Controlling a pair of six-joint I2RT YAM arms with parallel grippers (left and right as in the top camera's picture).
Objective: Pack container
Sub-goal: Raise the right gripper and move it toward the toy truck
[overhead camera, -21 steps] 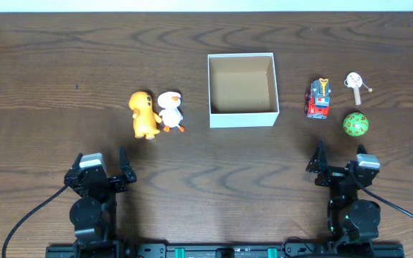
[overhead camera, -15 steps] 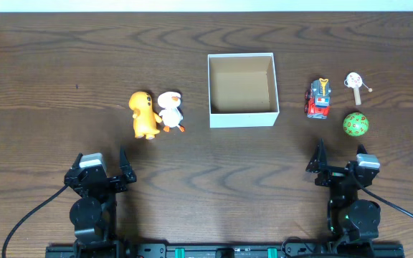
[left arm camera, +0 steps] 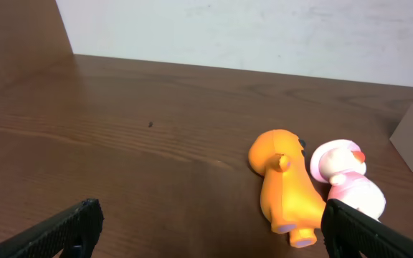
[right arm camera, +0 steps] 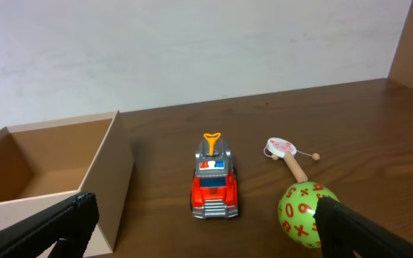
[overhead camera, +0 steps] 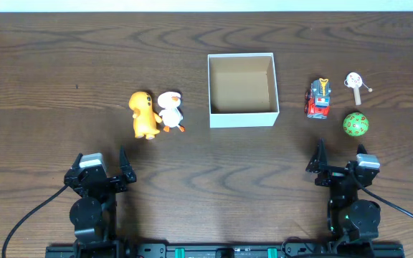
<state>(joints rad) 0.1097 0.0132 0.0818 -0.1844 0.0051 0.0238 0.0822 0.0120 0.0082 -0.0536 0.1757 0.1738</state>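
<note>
The container (overhead camera: pixel 243 117), a square white box with a brown inside, stands empty at the table's centre; its wall shows in the right wrist view (right arm camera: pixel 110 183). An orange dinosaur toy (overhead camera: pixel 144 115) (left arm camera: pixel 289 186) and a white duck toy (overhead camera: pixel 171 110) (left arm camera: pixel 346 175) lie left of it. A red toy truck (overhead camera: pixel 319 98) (right arm camera: pixel 214 186), a white paddle toy (overhead camera: pixel 355 84) (right arm camera: pixel 287 153) and a green ball (overhead camera: pixel 355 125) (right arm camera: pixel 305 213) lie right of it. My left gripper (overhead camera: pixel 100 166) (left arm camera: pixel 206 233) is open and empty near the front edge. My right gripper (overhead camera: pixel 339 159) (right arm camera: pixel 205 226) is open and empty too.
A pale wall runs behind the table's far edge. Dark wood table (overhead camera: pixel 49 64) spreads around the toys. Black cables trail from both grippers at the front.
</note>
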